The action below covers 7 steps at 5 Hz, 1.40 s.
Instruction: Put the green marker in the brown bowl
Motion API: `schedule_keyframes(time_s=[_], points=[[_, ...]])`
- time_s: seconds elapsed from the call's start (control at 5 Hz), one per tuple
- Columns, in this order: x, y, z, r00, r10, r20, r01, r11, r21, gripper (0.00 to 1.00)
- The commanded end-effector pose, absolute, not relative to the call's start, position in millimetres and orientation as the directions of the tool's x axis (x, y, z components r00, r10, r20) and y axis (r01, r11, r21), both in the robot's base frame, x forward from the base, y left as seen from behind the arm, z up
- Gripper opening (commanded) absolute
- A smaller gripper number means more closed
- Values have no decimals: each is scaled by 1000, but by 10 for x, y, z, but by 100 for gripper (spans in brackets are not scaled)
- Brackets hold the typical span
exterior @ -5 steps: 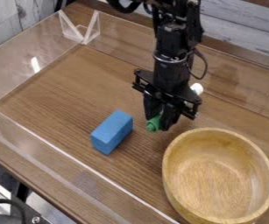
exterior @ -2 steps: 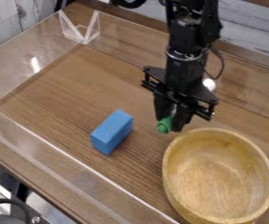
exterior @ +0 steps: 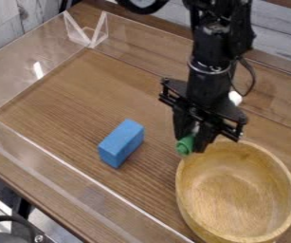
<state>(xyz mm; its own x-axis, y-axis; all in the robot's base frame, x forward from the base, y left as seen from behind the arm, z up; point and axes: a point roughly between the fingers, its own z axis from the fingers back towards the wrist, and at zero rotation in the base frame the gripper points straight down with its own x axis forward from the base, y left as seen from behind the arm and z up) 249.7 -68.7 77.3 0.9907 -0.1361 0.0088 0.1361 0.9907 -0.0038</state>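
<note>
Gripper (exterior: pixel 193 140) pts straight down, jaws clenched on the green marker (exterior: pixel 183 144). The marker's green end shows, poking out below the fingertips (exterior: pixel 200 142), & its white end sticks out behind the gripper on the right; the barrel's middle is hidden betw. the fingers & the black hand, so its tilt can't be read for sure, prob. nearer level. Marker looks lifted clear of the worktop (exterior: pixel 84 90), not touching wood.

Outward from there: the arm rises toward the top edge of the view, cables along it. The held marker hangs just beside the brown bowl (exterior: pixel 236 190), at the bowl's back-left rim, not yet over the hollow. Bowl sits at the worktop's front right corner, empty as far as seen. A blue block (exterior: pixel 121 142) lies left of the gripper, well apart from the bowl, nearer the worktop's middle; not part of the job. Clear low walls run along the worktop's left & front edges.

Step in hand, by judgement: carry phase, pick is done, transport to the bowl under way, roughly two-thirds thru. Next move calls for a short shift toward the front right so the marker tip clears the rim & hangs over the bowl's centre, then lower a bit & let go. Risk: clipping the rim if it drops too early.
</note>
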Motion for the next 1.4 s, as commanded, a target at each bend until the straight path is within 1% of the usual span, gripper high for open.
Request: schedule_keyframes(time_s=[0.0, 0.4, 0.6, 0.8, 1.0, 1.2], points=[[2485, -760, 926, 987, -142, 72, 143, 990, -7, 0], [2325, -943, 934, 987, -138, 79, 140, 990, -11, 0], [2244, -1077, 913, 987, -138, 83, 140, 990, -17, 0], [2175, -1235, 856, 987, -131, 88, 134, 991, -23, 0], [2152, -1291, 819, 989, -114, 97, 118, 992, -36, 0], [2157, -1271, 828, 989, -112, 100, 117, 992, -51, 0]])
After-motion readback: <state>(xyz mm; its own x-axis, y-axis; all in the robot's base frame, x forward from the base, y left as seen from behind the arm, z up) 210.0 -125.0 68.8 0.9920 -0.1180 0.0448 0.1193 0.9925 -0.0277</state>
